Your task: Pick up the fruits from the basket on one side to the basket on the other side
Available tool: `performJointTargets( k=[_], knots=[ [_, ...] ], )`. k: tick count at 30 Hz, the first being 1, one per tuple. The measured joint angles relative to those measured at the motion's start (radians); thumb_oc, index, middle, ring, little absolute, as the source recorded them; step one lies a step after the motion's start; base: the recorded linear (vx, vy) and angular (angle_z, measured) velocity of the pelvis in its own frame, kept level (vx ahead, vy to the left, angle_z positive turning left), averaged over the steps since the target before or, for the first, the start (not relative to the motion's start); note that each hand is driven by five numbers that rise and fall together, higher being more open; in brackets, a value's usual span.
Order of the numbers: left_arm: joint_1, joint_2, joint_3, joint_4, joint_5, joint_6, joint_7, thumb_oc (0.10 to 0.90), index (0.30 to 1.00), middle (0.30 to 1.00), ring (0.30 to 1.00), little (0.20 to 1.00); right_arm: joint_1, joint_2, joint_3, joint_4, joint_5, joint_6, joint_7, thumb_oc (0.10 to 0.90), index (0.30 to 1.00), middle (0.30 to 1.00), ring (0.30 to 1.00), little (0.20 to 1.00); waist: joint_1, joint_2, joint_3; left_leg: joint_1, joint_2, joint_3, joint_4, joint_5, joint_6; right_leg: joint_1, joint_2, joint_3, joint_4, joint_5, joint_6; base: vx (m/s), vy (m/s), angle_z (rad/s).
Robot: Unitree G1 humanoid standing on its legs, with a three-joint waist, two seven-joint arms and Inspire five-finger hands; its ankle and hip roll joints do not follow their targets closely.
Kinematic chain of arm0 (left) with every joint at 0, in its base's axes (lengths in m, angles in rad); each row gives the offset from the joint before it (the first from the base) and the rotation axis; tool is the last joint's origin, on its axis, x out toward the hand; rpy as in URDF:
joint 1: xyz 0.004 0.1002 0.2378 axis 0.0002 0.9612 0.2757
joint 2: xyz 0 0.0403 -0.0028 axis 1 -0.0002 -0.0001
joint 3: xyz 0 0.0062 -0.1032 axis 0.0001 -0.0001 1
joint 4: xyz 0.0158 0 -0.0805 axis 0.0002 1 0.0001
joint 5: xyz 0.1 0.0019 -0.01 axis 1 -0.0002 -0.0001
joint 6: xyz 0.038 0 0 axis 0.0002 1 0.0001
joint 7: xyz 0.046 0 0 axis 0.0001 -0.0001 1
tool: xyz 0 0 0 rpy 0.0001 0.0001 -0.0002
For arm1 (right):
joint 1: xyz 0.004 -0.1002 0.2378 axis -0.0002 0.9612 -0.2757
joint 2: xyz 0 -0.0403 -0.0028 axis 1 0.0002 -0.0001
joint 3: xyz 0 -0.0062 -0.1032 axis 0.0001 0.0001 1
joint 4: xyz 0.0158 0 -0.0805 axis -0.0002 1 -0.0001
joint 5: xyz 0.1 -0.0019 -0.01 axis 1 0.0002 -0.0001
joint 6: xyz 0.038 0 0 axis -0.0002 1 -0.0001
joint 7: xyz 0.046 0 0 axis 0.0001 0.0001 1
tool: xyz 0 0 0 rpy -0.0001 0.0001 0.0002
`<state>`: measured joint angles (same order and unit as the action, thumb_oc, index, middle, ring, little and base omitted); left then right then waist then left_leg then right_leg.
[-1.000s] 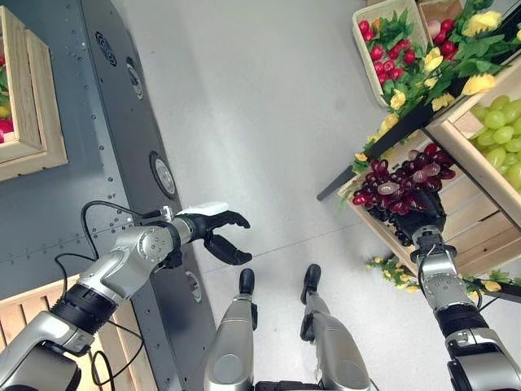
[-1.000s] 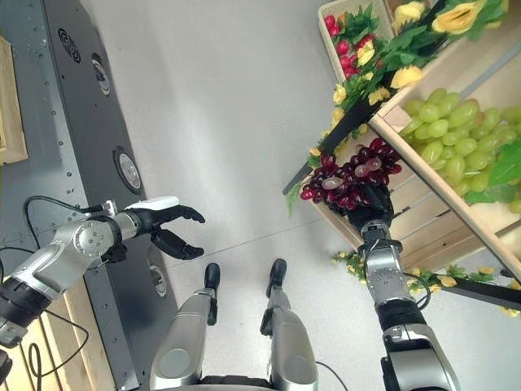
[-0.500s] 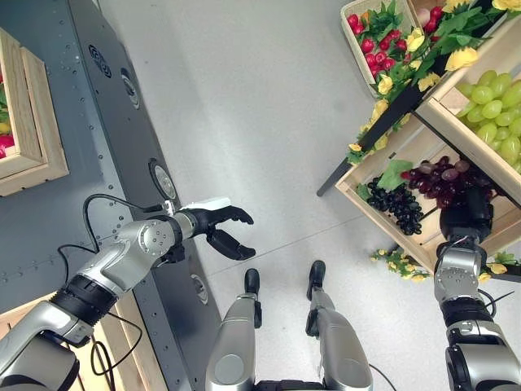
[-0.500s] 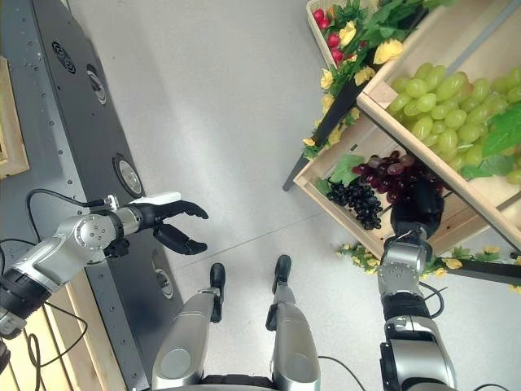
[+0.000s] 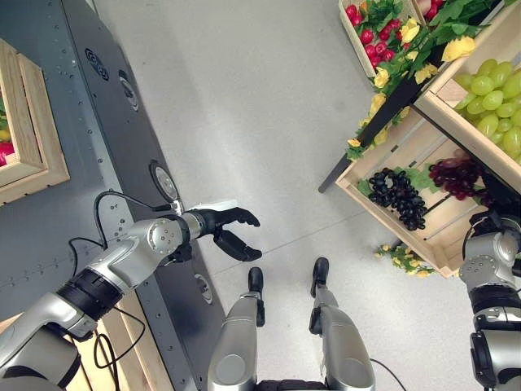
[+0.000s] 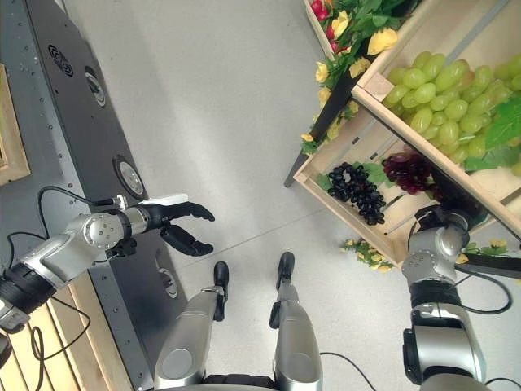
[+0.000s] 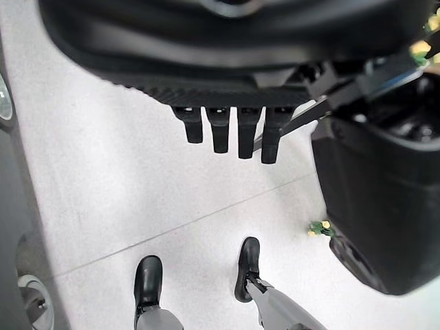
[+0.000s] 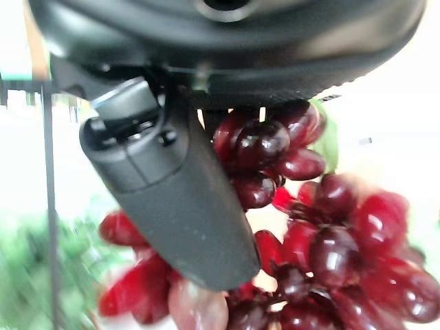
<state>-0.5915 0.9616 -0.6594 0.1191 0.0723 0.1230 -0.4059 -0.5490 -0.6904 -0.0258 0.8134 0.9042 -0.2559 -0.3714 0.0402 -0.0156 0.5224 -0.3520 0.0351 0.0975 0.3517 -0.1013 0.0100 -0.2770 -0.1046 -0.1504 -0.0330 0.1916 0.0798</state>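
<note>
The left hand (image 5: 225, 230) hung over the bare floor (image 5: 260, 122) beside a dark riveted panel (image 5: 98, 122), fingers and thumb loosely spread, holding nothing. Its wrist view showed the fingers (image 7: 227, 130) straight above the floor.

Across the floor stood a slatted wooden crate (image 5: 407, 163), the landmark here. Inside it, at its near end, lay a bunch of black grapes (image 5: 396, 195) on green leaves, and just beyond that the red grape bunch (image 5: 456, 173). The right hand (image 6: 452, 213) reached into the crate right next to the red bunch, under the edge of the upper crate (image 6: 423, 49) holding green grapes (image 6: 444, 98); the eye views hid its fingers.

The right wrist view showed the thumb (image 8: 172, 192) lying against the red grapes, the berries touching the palm; whether the fingers closed on them I could not tell.

Past the crate, yellow flowers (image 5: 391, 69) edged a box of red fruit (image 5: 366, 24).
</note>
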Motion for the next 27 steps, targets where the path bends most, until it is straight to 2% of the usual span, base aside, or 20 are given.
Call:
performJointTargets(
  k=[1, 2, 4, 6, 8, 11, 13, 18, 25, 27],
  knots=[
    [0.000, 0.000, 0.000, -0.001, 0.000, 0.000, 0.000, 0.800, 0.900, 0.900, 0.900, 0.900, 0.000, -0.014, 0.019, 0.008, -0.065, 0.064, 0.000, 0.800, 0.900, 0.900, 0.900, 0.900, 0.003, 0.000, 0.000, -0.002, 0.000, -0.002, 0.003, -0.001, 0.001, 0.000, 0.000, 0.000, 0.000, 0.000, 0.000, 0.01, -0.011, 0.04],
    [0.000, 0.001, 0.000, -0.001, 0.000, 0.000, 0.001, 0.800, 0.900, 0.900, 0.900, 0.900, 0.000, -0.019, 0.034, 0.011, -0.083, 0.085, 0.000, 0.800, 0.900, 0.900, 0.900, 0.900, 0.004, 0.000, 0.000, -0.003, 0.000, -0.003, 0.004, -0.001, 0.001, 0.000, 0.000, -0.001, 0.000, 0.000, 0.000, 0.01, -0.006, 0.04],
    [0.000, 0.002, 0.001, -0.002, -0.001, 0.002, 0.001, 0.800, 0.900, 0.900, 0.900, 0.900, -0.002, -0.035, 0.085, 0.012, -0.149, 0.181, 0.006, 0.800, 0.900, 0.900, 0.900, 0.900, 0.006, -0.001, 0.000, -0.007, -0.001, -0.004, 0.009, -0.004, 0.002, 0.000, -0.001, -0.002, 0.000, 0.001, 0.001, 0.00, 0.000, 0.00],
    [0.000, 0.003, 0.001, -0.002, 0.000, 0.004, 0.000, 0.800, 0.900, 0.900, 0.900, 0.900, -0.016, -0.046, 0.111, 0.016, -0.168, 0.243, 0.038, 0.800, 0.900, 0.900, 0.900, 0.900, 0.006, -0.002, 0.001, -0.009, -0.001, -0.005, 0.016, -0.007, 0.004, 0.000, -0.001, -0.002, 0.002, 0.001, 0.002, 0.00, 0.000, 0.00],
    [0.000, 0.003, 0.008, -0.002, 0.000, 0.004, -0.008, 0.800, 0.900, 0.900, 0.900, 0.900, -0.027, -0.069, 0.146, 0.015, -0.221, 0.332, 0.149, 0.800, 0.900, 0.900, 0.900, 0.900, 0.005, -0.005, 0.003, -0.011, -0.001, -0.004, 0.025, -0.011, 0.005, 0.000, -0.001, -0.001, 0.005, 0.002, 0.004, 0.02, -0.002, -0.01],
    [0.010, 0.003, 0.043, -0.006, 0.000, 0.004, -0.026, 0.800, 0.900, 0.900, 0.900, 0.900, -0.021, -0.088, 0.193, 0.014, -0.241, 0.400, 0.292, 0.800, 0.900, 0.900, 0.900, 0.900, 0.005, -0.014, 0.007, -0.010, 0.000, -0.004, 0.028, -0.011, 0.005, 0.001, 0.000, -0.001, 0.008, 0.003, 0.004, 0.05, -0.035, 0.00],
    [0.010, 0.003, 0.051, -0.010, 0.001, 0.004, -0.032, 0.800, 0.900, 0.900, 0.900, 0.900, -0.002, -0.088, 0.197, 0.014, -0.271, 0.407, 0.333, 0.800, 0.900, 0.900, 0.900, 0.900, 0.007, -0.017, 0.008, -0.007, 0.000, -0.006, 0.030, -0.011, 0.006, 0.006, 0.000, -0.002, 0.010, 0.003, 0.004, 0.04, -0.036, 0.03],
    [0.060, 0.004, 0.096, -0.021, 0.012, 0.003, -0.043, 0.800, 0.900, 0.900, 0.900, 0.900, 0.009, -0.088, 0.194, 0.002, -0.264, 0.408, 0.333, 0.800, 0.900, 0.900, 0.900, 0.900, 0.001, -0.031, 0.009, 0.004, 0.001, -0.005, 0.040, -0.021, 0.008, 0.024, 0.000, -0.001, 0.008, 0.004, 0.007, 0.04, 0.019, -0.01],
    [0.156, 0.004, 0.132, -0.051, 0.044, 0.003, -0.052, 0.800, 0.900, 0.900, 0.900, 0.900, 0.087, -0.083, 0.145, -0.084, -0.162, 0.408, 0.328, 0.800, 0.900, 0.900, 0.900, 0.900, 0.006, -0.052, 0.006, 0.072, -0.006, 0.010, 0.012, -0.026, 0.008, 0.093, -0.008, 0.001, -0.030, -0.005, 0.014, 0.07, 0.055, -0.03],
    [0.201, 0.002, 0.161, -0.061, 0.054, 0.002, -0.052, 0.800, 0.900, 0.900, 0.900, 0.900, 0.139, -0.037, 0.082, -0.163, -0.099, 0.404, 0.312, 0.800, 0.900, 0.900, 0.900, 0.900, 0.005, -0.055, 0.004, 0.111, -0.008, 0.015, -0.016, -0.025, 0.006, 0.118, -0.008, 0.004, -0.036, -0.007, 0.019, 0.10, 0.062, -0.06]
  ],
)
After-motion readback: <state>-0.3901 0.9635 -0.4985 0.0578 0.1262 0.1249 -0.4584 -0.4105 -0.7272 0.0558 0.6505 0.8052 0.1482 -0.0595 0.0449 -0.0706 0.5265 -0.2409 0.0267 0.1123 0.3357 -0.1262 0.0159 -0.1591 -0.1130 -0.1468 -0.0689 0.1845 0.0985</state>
